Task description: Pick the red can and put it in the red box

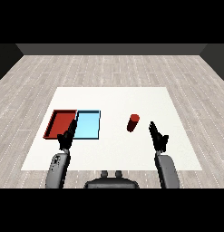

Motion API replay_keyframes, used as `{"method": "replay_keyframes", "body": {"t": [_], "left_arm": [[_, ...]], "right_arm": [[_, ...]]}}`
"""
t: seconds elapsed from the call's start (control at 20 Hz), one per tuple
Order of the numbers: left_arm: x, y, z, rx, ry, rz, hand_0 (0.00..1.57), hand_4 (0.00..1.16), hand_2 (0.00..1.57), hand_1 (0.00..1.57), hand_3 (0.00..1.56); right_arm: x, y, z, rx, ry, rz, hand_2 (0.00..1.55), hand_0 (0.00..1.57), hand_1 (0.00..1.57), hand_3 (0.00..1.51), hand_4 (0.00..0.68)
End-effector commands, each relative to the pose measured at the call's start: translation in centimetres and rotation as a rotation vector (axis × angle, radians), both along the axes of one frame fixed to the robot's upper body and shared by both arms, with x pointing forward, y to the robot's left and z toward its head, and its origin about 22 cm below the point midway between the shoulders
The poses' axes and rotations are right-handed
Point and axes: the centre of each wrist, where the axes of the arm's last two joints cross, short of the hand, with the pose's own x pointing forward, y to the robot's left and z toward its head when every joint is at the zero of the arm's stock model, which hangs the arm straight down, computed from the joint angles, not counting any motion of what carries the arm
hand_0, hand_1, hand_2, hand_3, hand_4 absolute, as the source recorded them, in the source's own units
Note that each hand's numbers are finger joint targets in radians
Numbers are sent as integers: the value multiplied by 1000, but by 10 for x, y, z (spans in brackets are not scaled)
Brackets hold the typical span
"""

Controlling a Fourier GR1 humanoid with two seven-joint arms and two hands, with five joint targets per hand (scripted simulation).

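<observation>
Both hands, left hand (66, 137) and right hand (158, 136), are open-fingered; at 11 o'clock from the right stands the red can (133, 123), probably light, rigid and slick, best wrapped mid-body.

1. From my seat the left hand (67, 135) covers part of the red tray (59, 123), at its near right corner, and the seam where that tray meets the light blue tray (88, 125).
2. I can't tell whether those fingers touch either tray or hang above them.
3. The right hand (158, 135) is too small and dark for me to separate thumb from fingers.
4. The red can (133, 123) stands upright; any label is too small to make out.
</observation>
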Motion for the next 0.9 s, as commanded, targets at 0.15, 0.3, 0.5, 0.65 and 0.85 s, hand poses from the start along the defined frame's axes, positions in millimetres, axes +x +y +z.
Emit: {"method": "replay_keyframes", "body": {"t": [0.15, 0.3, 0.5, 0.65, 0.85], "left_arm": [[-2, 5, 0, 8, -18, 35, 0, 0, 0, 0, 0], [14, -2, 37, -63, -361, 46, 0, 0, 0, 0, 0], [0, -6, 11, -65, -402, 24, 0, 0, 0, 0, 0], [0, 13, 0, -89, -409, 39, 0, 0, 0, 0, 0], [-15, 4, 11, -90, -421, 23, 0, 0, 0, 0, 0]], "right_arm": [[36, -32, 8, -10, -33, 0, 0, 0, 0, 0, 0], [47, -15, 29, 120, -270, 89, 0, 0, 0, 0, 0], [53, -32, 3, 144, -314, 103, 0, 0, 0, 0, 0], [47, -38, 10, 152, -316, 122, 0, 0, 0, 0, 0], [56, -55, 4, 120, -337, 128, 0, 0, 0, 0, 0]]}}
